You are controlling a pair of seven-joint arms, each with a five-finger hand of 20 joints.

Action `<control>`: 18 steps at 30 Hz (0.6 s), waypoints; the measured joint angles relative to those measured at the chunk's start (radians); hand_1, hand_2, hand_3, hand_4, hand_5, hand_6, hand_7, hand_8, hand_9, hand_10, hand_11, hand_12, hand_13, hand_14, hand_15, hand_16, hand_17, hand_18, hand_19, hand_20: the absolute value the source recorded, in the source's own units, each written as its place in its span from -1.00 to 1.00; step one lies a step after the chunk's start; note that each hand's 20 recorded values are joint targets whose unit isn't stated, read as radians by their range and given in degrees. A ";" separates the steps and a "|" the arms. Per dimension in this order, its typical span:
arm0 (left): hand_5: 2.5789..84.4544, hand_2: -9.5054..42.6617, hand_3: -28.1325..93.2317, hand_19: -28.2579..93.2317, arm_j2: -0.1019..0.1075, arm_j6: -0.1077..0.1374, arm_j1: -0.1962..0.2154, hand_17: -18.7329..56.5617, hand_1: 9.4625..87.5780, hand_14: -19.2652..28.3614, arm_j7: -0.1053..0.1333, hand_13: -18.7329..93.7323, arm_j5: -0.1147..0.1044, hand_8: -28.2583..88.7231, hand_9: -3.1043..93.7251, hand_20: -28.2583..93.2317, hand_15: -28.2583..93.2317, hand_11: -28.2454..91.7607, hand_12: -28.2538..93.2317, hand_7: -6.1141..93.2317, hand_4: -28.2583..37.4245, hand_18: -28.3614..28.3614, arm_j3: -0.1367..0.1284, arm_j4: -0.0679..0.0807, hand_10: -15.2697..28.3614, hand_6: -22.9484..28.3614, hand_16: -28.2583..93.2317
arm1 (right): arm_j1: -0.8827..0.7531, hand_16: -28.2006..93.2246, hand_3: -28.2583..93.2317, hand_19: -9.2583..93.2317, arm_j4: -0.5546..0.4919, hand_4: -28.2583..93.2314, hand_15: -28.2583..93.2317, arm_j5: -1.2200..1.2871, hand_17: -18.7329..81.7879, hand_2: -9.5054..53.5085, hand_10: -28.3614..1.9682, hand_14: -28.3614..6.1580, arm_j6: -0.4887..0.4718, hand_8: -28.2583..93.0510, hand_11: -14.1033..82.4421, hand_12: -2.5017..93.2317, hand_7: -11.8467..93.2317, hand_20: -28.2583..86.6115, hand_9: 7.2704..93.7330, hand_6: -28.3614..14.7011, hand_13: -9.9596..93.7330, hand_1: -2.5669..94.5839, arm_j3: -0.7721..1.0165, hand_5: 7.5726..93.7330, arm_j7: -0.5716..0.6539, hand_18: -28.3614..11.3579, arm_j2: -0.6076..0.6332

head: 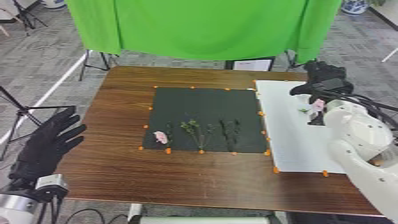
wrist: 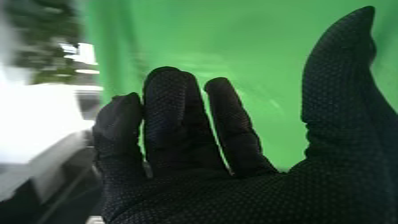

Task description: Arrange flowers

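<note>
Behind the far edge, the scene is being closed off by a bright green hanging cloth (head: 204,30). In front of it, everything is being carried by a brown wooden table (head: 200,175); its right part is being covered by a long white sheet (head: 298,150), its middle by a dark square mat (head: 209,97). And at the far right, the right hand (head: 327,75) is being held partly open over the corner, fingers somewhat curled, thumb well apart, with nothing being gripped! Off the left edge, the left hand (head: 40,142) is being held open too, empty.

To the flowers! Near the far right of the sheet, a pink bloom (head: 318,105) with small green leaves (head: 304,110) is being partly hidden by the arm. On the mat, a leafy green sprig (head: 191,129), some thin dark green stems (head: 225,131) and, at the near left, a pale pink flower head (head: 161,137) are being displayed. So the arranging is apparently only being started: one bloom seemingly laid, the mat's pieces left to go.

Room, then: mat and sheet are being edged by small orange markers (head: 277,170). Generous space is being offered by the sheet's near half, while the right hand is being crowded by the table's far right edge.
</note>
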 measured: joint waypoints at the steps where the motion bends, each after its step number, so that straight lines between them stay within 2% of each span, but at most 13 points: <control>1: -0.44 -0.80 0.59 0.08 0.000 0.000 0.000 -0.82 -0.64 0.45 0.000 -0.38 0.000 -0.68 -0.53 -0.38 -0.13 -0.24 -0.20 -0.50 -1.00 0.82 0.000 0.000 0.20 0.03 -0.48 | -0.010 -0.11 0.90 0.84 0.012 -1.00 0.83 0.001 -0.13 -1.00 -0.11 -0.07 -0.013 -0.74 -0.15 -0.42 -0.16 0.50 -0.26 -0.16 0.07 -0.45 0.006 -0.34 0.013 -0.64 0.013; 7: -0.44 -0.80 0.58 0.08 0.000 0.000 -0.001 -0.82 -0.64 0.45 0.001 -0.38 0.000 -0.68 -0.53 -0.38 -0.13 -0.23 -0.20 -0.50 -1.00 0.82 0.003 0.001 0.20 0.03 -0.48 | -0.038 -0.09 0.91 0.86 0.074 -1.00 0.82 -0.007 -0.09 -1.00 -0.14 -0.04 -0.036 -0.73 -0.14 -0.45 -0.17 0.49 -0.15 -0.16 0.14 -0.47 0.001 -0.22 0.026 -0.66 0.029; 13: -0.44 -0.80 0.59 0.08 0.000 -0.001 -0.001 -0.82 -0.65 0.45 0.001 -0.38 0.000 -0.68 -0.53 -0.38 -0.13 -0.23 -0.20 -0.50 -1.00 0.82 0.003 0.001 0.20 0.03 -0.48 | -0.053 -0.07 0.90 0.87 0.087 -1.00 0.81 -0.031 -0.08 -1.00 -0.13 -0.03 -0.054 -0.74 -0.16 -0.46 -0.21 0.49 -0.07 -0.13 0.17 -0.46 -0.019 -0.13 0.088 -0.66 0.024; 18: -0.44 -0.80 0.59 0.08 0.000 -0.001 -0.001 -0.82 -0.65 0.45 0.001 -0.38 0.000 -0.68 -0.53 -0.38 -0.13 -0.23 -0.20 -0.50 -1.00 0.82 0.003 0.001 0.20 0.03 -0.48 | -0.064 -0.05 0.92 0.87 0.109 -1.00 0.80 -0.039 -0.07 -1.00 -0.07 0.02 -0.061 -0.74 -0.17 -0.47 -0.20 0.49 0.02 -0.04 0.19 -0.42 -0.022 -0.06 0.094 -0.65 0.021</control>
